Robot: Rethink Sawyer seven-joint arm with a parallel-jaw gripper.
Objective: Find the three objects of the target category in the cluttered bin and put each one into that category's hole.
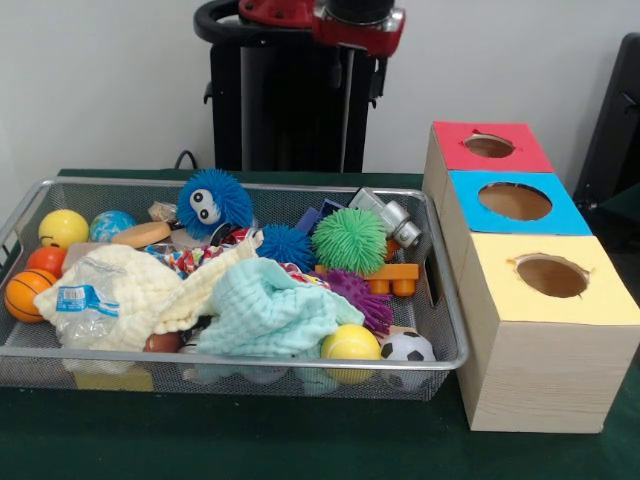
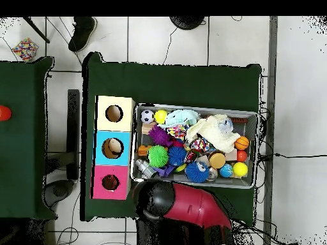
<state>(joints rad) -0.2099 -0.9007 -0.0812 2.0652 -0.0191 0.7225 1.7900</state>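
1. The arm (image 2: 182, 203) sits drawn back over the robot's side of the counter (image 1: 250, 450) — the gripper itself isn't visible, so I can't tell whether it's open or holding anything.
2. The bin (image 1: 440, 300) is packed: spiky balls, sports balls, two cloths (image 1: 270, 305) heaped on top.
3. No plush animals in sight — my guess is they're buried under the cloths.
4. The red box's hole (image 1: 489, 146) is at the end of the row nearest my arm, and I can't see what's in it. The search looks barely begun.
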